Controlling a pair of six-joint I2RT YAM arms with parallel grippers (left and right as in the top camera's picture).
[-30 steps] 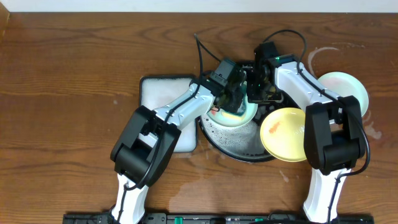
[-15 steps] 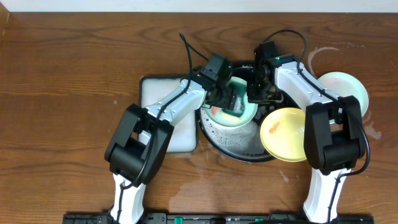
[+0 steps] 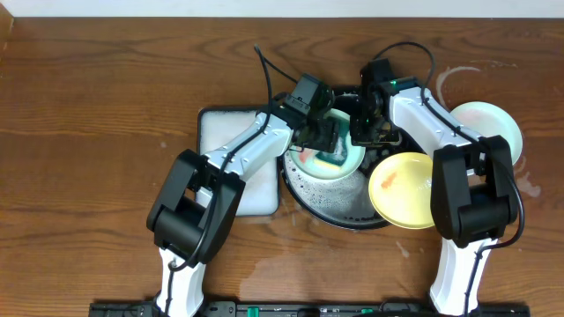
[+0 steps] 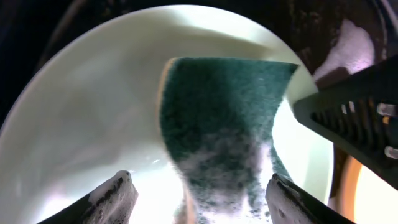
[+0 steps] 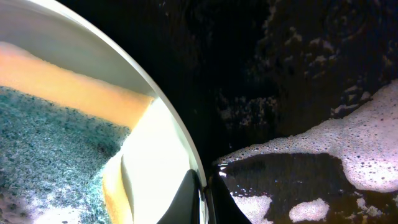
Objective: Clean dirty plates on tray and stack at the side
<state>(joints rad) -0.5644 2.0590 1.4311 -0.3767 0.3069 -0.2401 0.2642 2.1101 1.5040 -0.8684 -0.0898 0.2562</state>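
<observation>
Closest in, my left pincer (image 4: 202, 202) stands wide, a sudsy pad on either flank of the green sponge (image 4: 224, 124). The sponge lies flat on the mint plate (image 4: 93, 112). Nothing is clamped, though I cannot tell whether one pad brushes the sponge's edge. My right pincer (image 5: 202, 190) is closed thin on that plate's rim, pinning it inside the black tray (image 5: 280, 81), where foam (image 5: 367, 143) floats on the dark water.

I judge this to be the scrubbing step on this plate. The sponge hides much of its face, so I cannot say whether the smear is gone. The next move calls for closing my left pads on the sponge and wiping across the pale face while my right keeps the rim from sliding.

Room is tight to the sponge's right, where my right pincer's ribbed finger sits just beside it. The open stretch of plate lies to the left. The plate's rim curves up all round, with the tray's raised wall near behind it.

Farther out, the yellow plate (image 3: 401, 189) overlaps the tray's right rim, and a red mark shows on it. The second mint plate (image 3: 489, 123) rests on the table at the side (image 3: 538, 167), past my right arm. The white tray (image 3: 220, 141) sits against the black tray's left edge.
</observation>
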